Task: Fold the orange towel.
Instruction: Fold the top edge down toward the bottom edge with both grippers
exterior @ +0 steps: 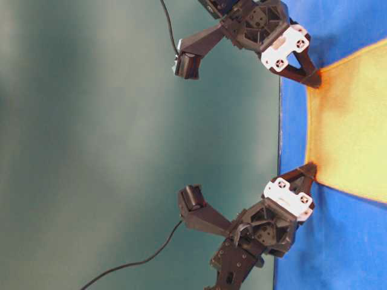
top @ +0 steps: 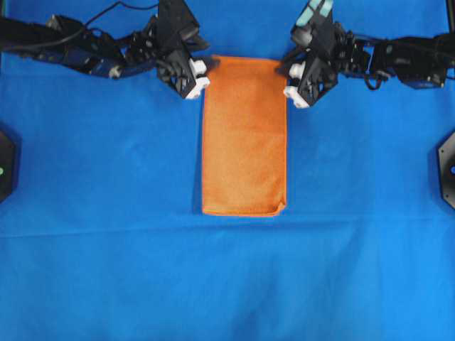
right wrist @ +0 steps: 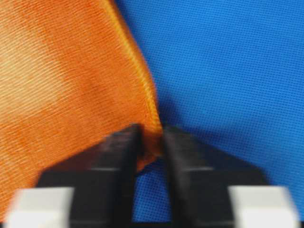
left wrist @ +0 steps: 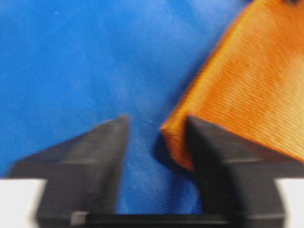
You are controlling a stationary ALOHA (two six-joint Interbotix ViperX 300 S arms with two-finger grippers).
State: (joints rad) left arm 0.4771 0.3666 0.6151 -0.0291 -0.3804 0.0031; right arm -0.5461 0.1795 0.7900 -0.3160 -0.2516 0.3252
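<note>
The right gripper [right wrist: 151,142] pinches the orange towel [top: 244,135] at its far right corner; the left gripper [left wrist: 156,137], part open, straddles the far left corner on the blue cloth [top: 106,270].

Large blue cloth [top: 106,270] covering table, plain grey-green wall [exterior: 91,133] behind

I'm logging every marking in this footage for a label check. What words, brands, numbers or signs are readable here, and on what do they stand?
None can be read in any view.
orange towel: plain weave, no tag or print.
blue cloth: plain.
left gripper and right gripper: white plates with holes only, no lettering.
</note>
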